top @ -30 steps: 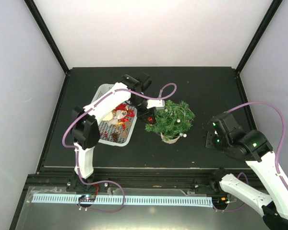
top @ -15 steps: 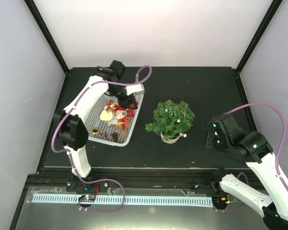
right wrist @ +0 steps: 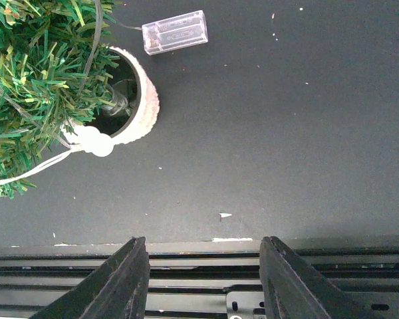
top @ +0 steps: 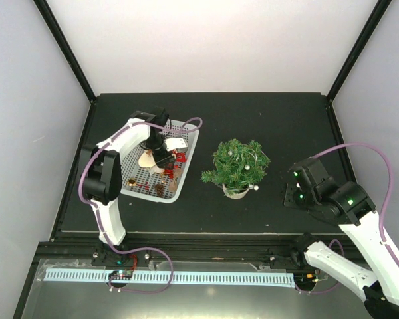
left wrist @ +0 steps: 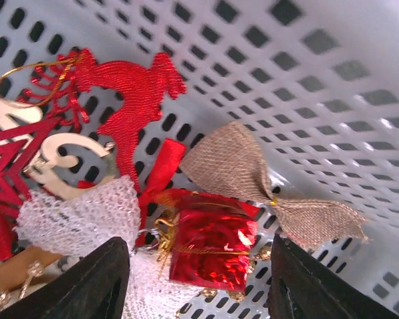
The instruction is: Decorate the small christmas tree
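We see the small christmas tree (top: 238,165) upright in its whitish pot (right wrist: 145,100) mid-way across the table (top: 286,119), just right of the white mesh basket (top: 138,179) and left of the right arm. Left pincer (left wrist: 199,256) is down in the basket, released, fingers spread either side of a shiny red gift box (left wrist: 209,239), not gripping it. Burlap bow (left wrist: 253,176) and red reindeer (left wrist: 130,93) lie beside it. Right pincer (right wrist: 203,262) is released, empty, over the table's near edge, near the pot. Clear battery pack (right wrist: 175,30) lies by the pot.
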{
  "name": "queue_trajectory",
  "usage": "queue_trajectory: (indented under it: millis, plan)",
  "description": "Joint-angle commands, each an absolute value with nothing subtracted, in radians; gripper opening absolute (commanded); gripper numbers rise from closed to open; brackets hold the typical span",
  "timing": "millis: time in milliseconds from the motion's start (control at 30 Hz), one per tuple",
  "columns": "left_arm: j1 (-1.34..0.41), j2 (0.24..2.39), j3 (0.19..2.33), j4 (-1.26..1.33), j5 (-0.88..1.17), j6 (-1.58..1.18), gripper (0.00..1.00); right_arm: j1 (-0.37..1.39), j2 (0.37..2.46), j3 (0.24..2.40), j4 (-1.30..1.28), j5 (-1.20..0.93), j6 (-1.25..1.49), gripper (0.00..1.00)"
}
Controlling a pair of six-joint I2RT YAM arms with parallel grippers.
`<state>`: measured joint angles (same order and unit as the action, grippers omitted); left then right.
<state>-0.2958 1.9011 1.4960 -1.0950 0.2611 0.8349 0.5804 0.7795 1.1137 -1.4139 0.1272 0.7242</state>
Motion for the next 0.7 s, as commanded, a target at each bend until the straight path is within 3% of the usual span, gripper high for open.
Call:
queue_trajectory:
  millis: [0,167,667]
  plan:
    - [-0.283,1.907,1.5,-1.032,0.207,0.84,0.65,0.573,0.776,1.109,-1.404,0.124,0.732,0.48]
    - [-0.27,1.901,1.489,-1.017,0.186,0.84,0.74,0.574,0.781,1.112,-1.402,0.122,0.727,0.48]
    - [-0.199,1.905,1.466,-1.136,0.247,0.944,0.67,0.574,0.805,1.099,-1.379,0.114,0.706,0.48]
